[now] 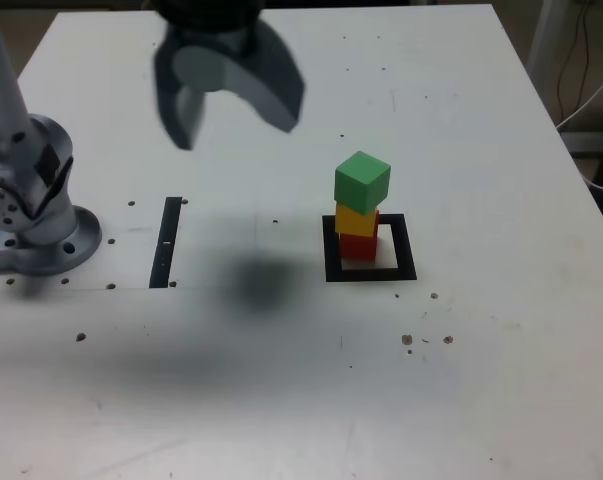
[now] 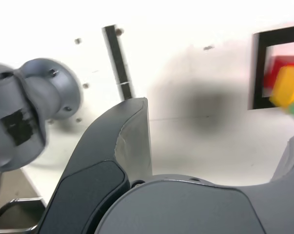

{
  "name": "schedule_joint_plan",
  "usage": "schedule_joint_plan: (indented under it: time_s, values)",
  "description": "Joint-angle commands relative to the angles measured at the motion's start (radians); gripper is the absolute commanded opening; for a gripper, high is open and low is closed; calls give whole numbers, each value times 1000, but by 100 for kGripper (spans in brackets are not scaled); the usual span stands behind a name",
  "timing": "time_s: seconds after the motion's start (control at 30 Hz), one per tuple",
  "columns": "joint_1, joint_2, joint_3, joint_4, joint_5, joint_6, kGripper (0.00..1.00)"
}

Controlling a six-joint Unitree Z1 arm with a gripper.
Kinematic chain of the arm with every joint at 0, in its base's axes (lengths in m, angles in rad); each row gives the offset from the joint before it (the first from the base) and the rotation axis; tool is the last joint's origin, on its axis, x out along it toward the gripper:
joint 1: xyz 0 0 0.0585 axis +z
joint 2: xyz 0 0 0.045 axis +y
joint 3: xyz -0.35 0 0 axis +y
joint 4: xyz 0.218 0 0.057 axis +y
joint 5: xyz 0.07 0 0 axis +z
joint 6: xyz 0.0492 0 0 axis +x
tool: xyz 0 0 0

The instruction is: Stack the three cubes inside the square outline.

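Cube stack upright in square outline

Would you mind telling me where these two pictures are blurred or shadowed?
Exterior view: the raised pincer is smeared with motion blur and a soft dark shadow lies on the table; the stack topped by the green cube is sharp. Wrist view: the cubes by the square outline are blurred, the table glares white.

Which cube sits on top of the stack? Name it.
The green cube. It rests on the yellow cube, which sits on the red cube inside the square outline; it also looks slightly larger.
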Motion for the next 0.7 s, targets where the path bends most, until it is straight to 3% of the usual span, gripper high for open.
schedule_joint_plan:
  time_s: [0.0,0.17,0.3,0.67]
  values:
    - [1,-30,74,-13,-25,-14,99]
    - [1,-62,252,-70,-94,-43,99]
    - [0,-65,364,-147,-126,-54,99]
    - [-22,-71,463,-291,-119,-75,100]
